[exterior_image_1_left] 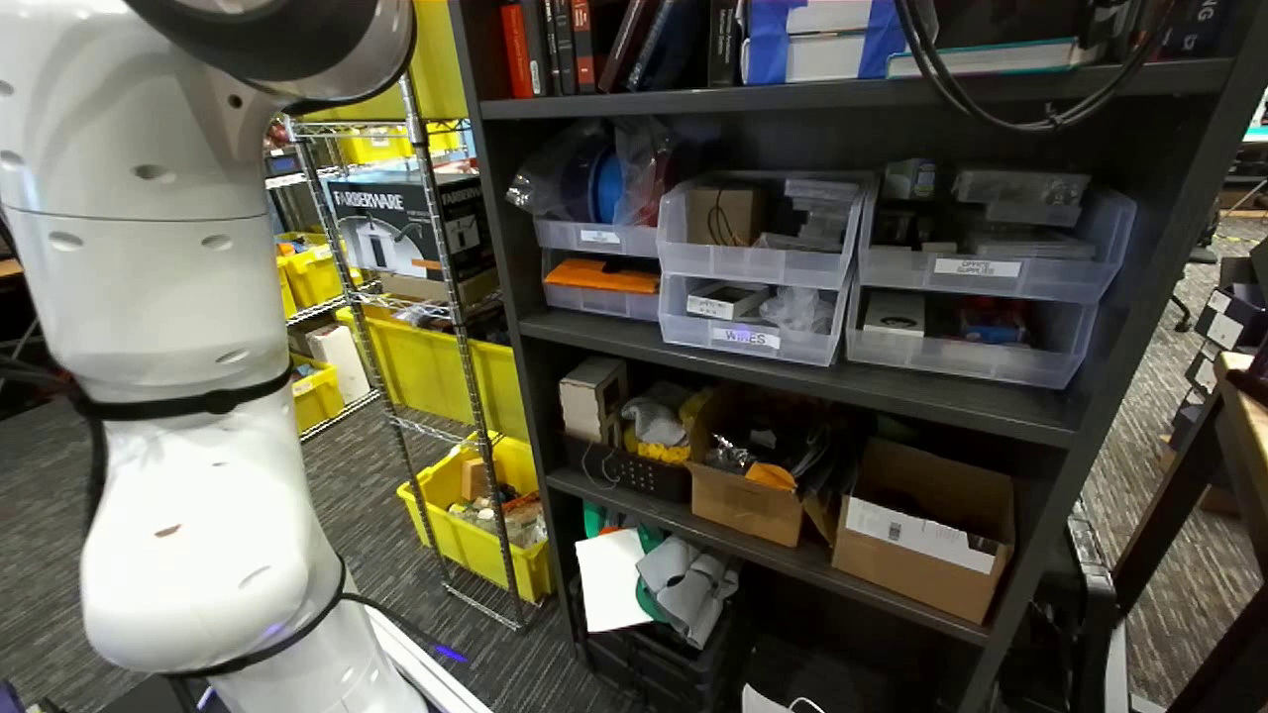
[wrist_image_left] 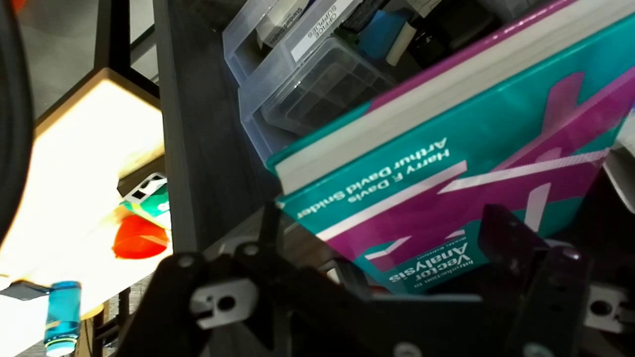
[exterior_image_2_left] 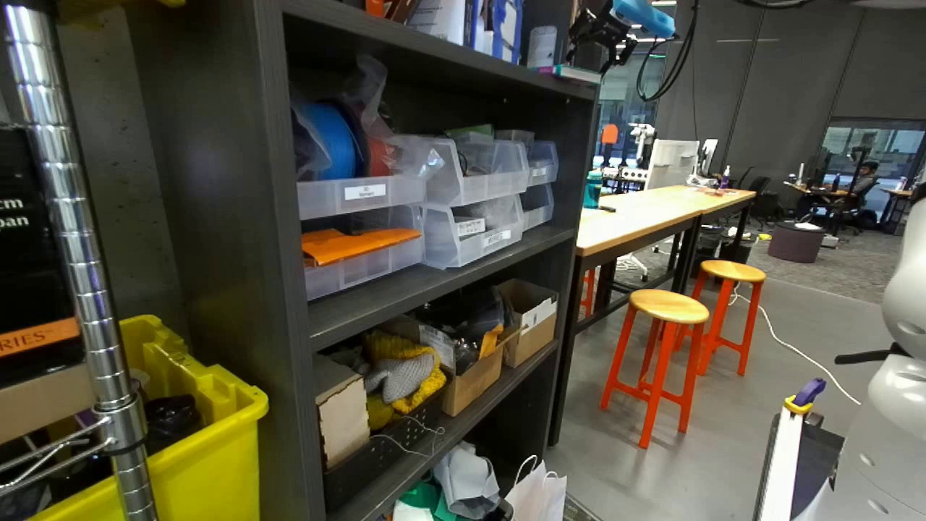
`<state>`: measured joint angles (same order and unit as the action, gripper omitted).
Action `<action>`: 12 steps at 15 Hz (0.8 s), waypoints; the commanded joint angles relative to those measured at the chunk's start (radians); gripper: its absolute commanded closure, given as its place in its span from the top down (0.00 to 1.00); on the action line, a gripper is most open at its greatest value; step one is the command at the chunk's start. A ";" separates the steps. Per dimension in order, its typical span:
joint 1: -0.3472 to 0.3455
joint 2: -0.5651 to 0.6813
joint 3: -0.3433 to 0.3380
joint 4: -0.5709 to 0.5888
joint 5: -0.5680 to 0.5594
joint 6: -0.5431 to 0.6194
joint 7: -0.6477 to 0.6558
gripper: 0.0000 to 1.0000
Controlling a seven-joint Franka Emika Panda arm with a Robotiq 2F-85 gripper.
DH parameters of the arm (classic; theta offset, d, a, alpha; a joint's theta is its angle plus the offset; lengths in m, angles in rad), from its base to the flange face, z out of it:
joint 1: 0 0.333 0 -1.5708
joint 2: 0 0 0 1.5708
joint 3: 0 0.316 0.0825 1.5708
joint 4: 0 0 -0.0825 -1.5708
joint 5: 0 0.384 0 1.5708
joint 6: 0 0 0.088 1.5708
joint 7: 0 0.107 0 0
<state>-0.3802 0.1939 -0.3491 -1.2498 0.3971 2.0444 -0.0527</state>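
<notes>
Dark bookcase fills the background — wooden table beside it. Teal-and-purple book lies on the upper shelf, above the clear office-supplies bin. Gripper right at the book, fingers spread apart, not clenched on it — touching or not, can't tell.

In an exterior view, the gripper hangs at the top of the frame, right of centre, just beside a book on the upper shelf of a dark bookcase. Clear bins stand mid-frame, an orange envelope in one, with cardboard boxes below. A yellow tub stands at lower left. Two stools stand near a long table, right of centre; white arm parts show at the right edge.
</notes>
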 commanded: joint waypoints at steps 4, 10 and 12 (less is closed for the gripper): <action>-0.001 -0.009 0.014 0.013 0.033 0.012 -0.018 1.00; 0.000 -0.010 0.018 0.000 0.021 0.007 -0.009 1.00; 0.002 -0.011 0.017 0.004 0.011 0.003 -0.004 1.00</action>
<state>-0.3771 0.1936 -0.3347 -1.2419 0.3982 2.0598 -0.0527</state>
